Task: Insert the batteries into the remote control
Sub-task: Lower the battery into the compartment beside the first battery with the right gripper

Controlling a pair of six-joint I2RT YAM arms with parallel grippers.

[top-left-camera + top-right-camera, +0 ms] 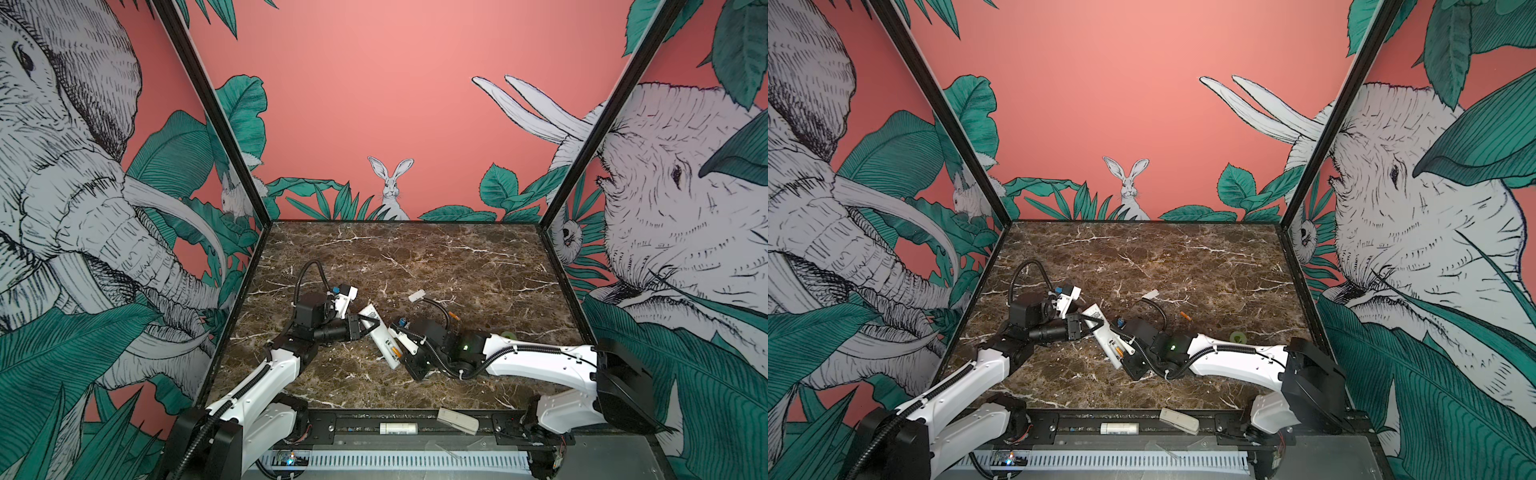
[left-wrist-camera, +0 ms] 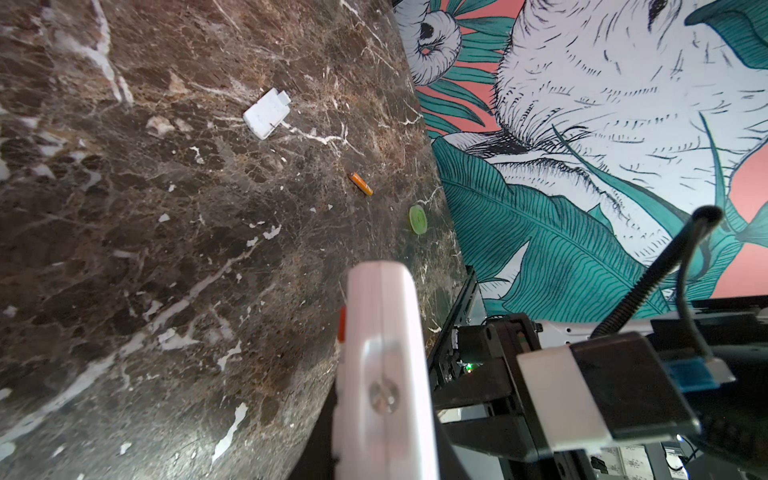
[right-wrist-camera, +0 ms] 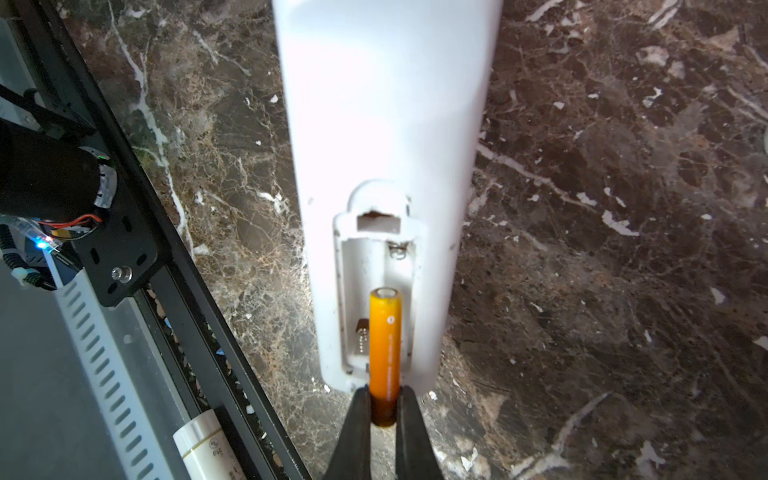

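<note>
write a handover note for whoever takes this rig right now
Left gripper: shut on the remote control, open compartment facing up.
Right gripper: shut on one battery, front end in a bay, not seated.
Second battery: loose on the table, apart from the remote.
Done: nothing seated. Left: seat this one, fetch and seat the other.

White arm links (image 1: pixel 540 361), black joints (image 1: pixel 312 311), ribbed black cables (image 1: pixel 311 262).

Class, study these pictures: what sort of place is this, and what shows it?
Probably a robot test booth, not a home: a brown marble-patterned tabletop boxed in by printed jungle-animal wall panels, with two white-and-black robot arms mounted along a black rail, handling a slim white remote control.
</note>
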